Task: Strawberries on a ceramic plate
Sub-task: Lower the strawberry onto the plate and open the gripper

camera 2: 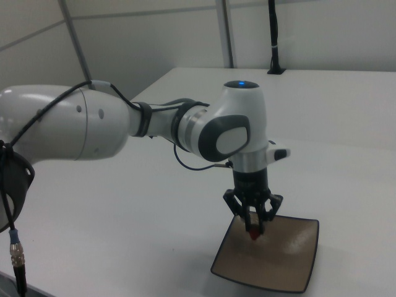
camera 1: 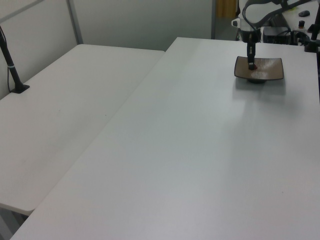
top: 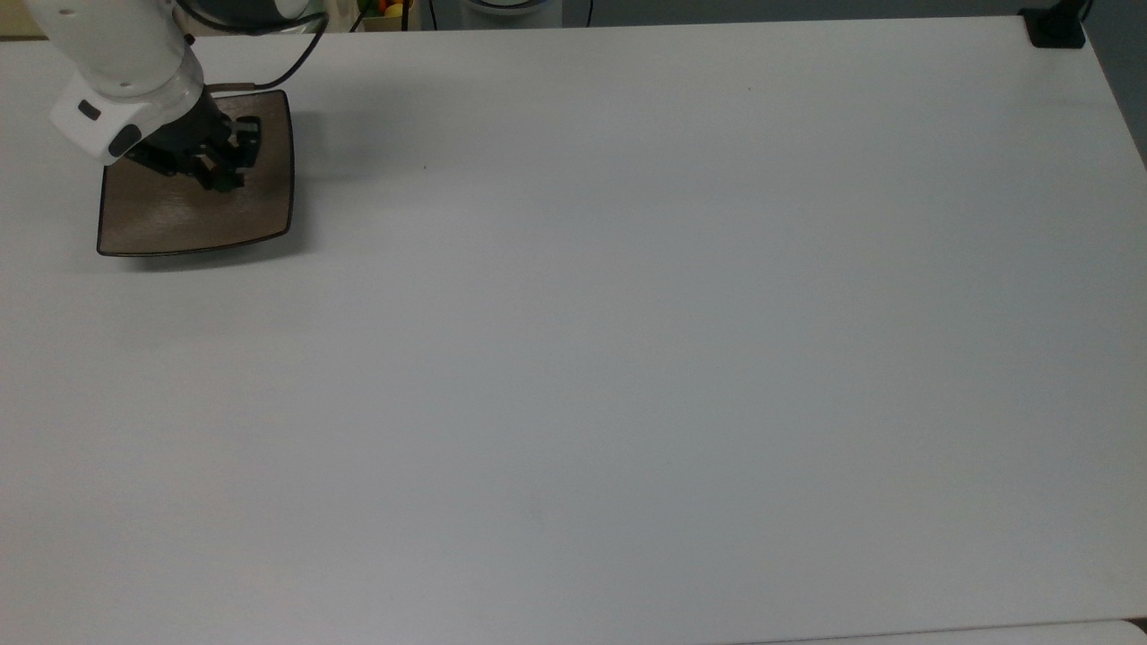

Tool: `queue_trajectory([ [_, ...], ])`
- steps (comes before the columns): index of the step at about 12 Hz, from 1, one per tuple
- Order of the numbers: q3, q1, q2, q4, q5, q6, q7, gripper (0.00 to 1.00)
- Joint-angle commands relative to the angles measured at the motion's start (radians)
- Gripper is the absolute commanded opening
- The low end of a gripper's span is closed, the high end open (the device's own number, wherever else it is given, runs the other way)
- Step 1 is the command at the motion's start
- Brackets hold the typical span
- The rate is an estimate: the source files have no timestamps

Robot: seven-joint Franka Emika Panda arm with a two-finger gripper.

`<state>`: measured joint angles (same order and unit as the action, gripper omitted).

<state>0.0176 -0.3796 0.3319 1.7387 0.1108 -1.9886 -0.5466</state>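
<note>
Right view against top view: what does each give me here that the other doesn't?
Right view alone: the red strawberry pinched at the tips of the hand, low above the ceramic plate, plus the arm's white links reaching back to the right view's left.

Top view alone: the whole white table, with the plate near the top view's upper left corner, and a black mount at the upper right.

Both: the hand over the tan square plate.

Even, diffuse overhead light; soft shadows are cast beside the ceramic plate (top: 193, 219) on the table (top: 627, 358).
</note>
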Motion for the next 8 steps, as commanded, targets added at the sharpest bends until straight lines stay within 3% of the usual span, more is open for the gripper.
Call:
queue_trajectory([
  [1, -0.036, -0.008, 0.016, 0.019, 0.018, -0.065, -0.006, 0.19],
  [5, -0.042, -0.019, 0.041, 0.019, 0.018, -0.094, -0.006, 0.20],
  [6, -0.042, -0.021, 0.042, 0.024, 0.018, -0.098, -0.006, 0.24],
  [7, -0.042, -0.024, 0.042, 0.025, 0.018, -0.098, -0.004, 0.41],
  [8, -0.042, -0.025, 0.042, 0.024, 0.018, -0.096, -0.004, 0.94],
])
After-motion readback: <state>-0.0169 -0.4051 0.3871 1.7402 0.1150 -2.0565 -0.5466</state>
